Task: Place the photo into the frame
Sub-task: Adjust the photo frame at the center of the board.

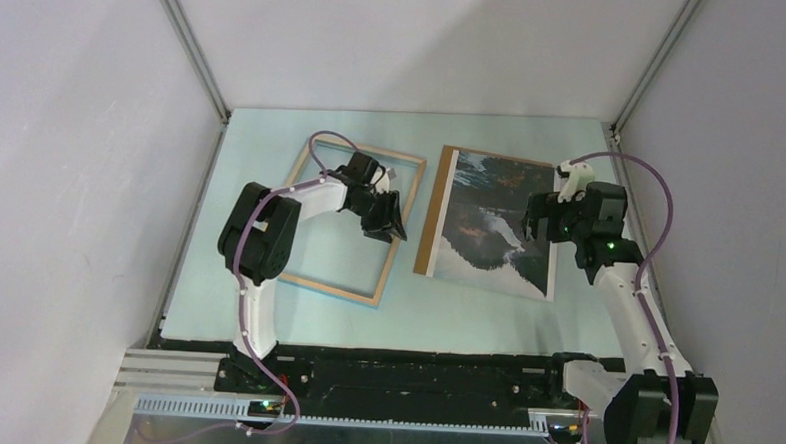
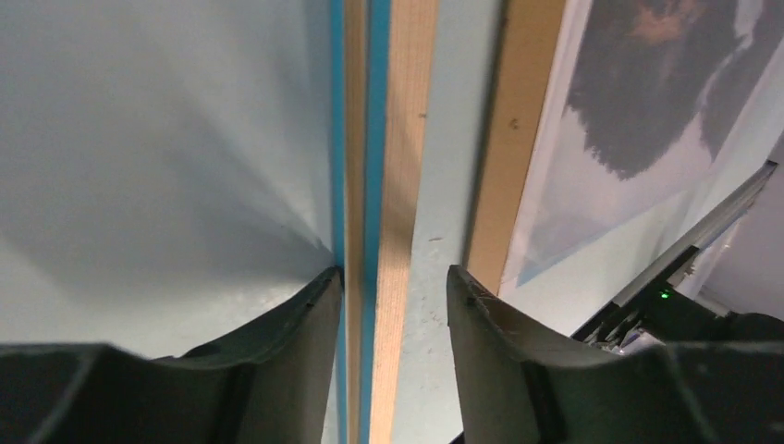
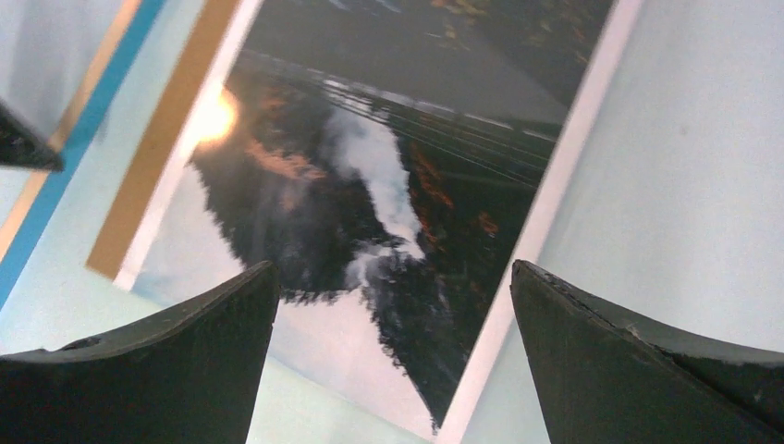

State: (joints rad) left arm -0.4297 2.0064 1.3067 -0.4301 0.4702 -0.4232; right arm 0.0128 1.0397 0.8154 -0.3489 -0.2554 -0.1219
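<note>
Progress on the task is judged to be early: nothing has yet been placed inside the frame. At the left of the worktop (image 1: pixel 415 318), the frame (image 1: pixel 331 289) is seen lying flat with its pale wood face up, and a bright blue edge is shown in the left wrist view. Only the pale worktop is seen through its opening. The frame's right-hand rail is straddled by the left fingers (image 2: pixel 296 342), which are parted. One finger is set against the blue edge, while a gap is left between the other finger and the wood, so no firm hold on the rail can be read.

Just beside the frame, to its right and apart from it, the photo (image 1: pixel 494 226) is found lying picture side up on a brown backing board (image 1: pixel 431 224). A strip of that board is exposed along the photo's left edge. Above the right part of the photo the right fingers (image 3: pixel 185 342) are spread wide with nothing between them; the print is not touched.

Nearly everything is reckoned to be left: the photo is to be lifted off the board, carried leftward and laid into the frame's opening.
</note>
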